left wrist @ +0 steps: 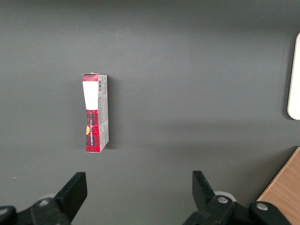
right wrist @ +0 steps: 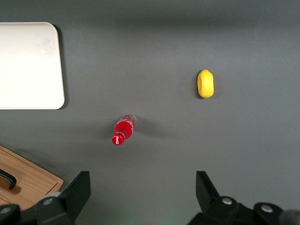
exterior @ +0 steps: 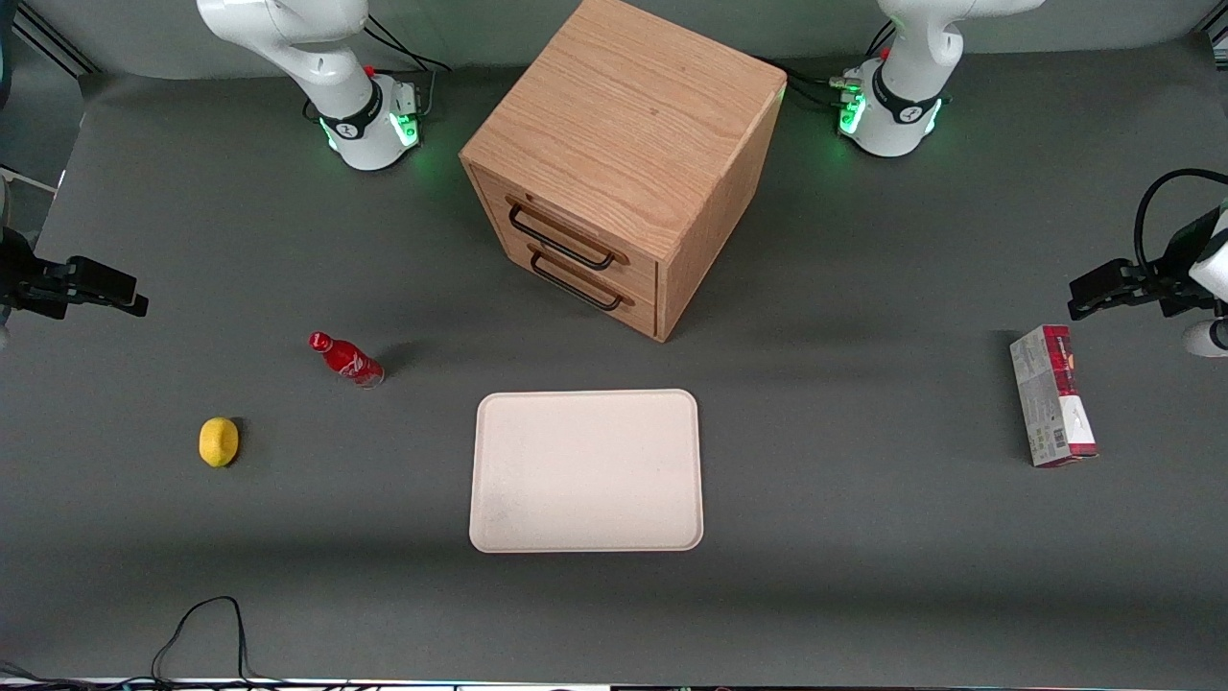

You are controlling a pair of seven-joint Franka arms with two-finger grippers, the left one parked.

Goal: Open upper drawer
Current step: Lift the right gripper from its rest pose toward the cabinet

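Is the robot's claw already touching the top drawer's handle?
Apart. The front view shows the gripper, fingers open, hanging at the working arm's end of the table, with bare grey mat between it and the upper drawer on the cabinet.

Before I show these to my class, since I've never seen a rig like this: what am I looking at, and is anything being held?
Two robot arms stand at a grey table. One picture looks down from the front; the other two come from cameras on the arms' wrists. The working gripper hangs open at its end of the table, holding nothing. On the table are an oak cabinet with its upper drawer shut, a tray, a red bottle, a lemon and a carton.
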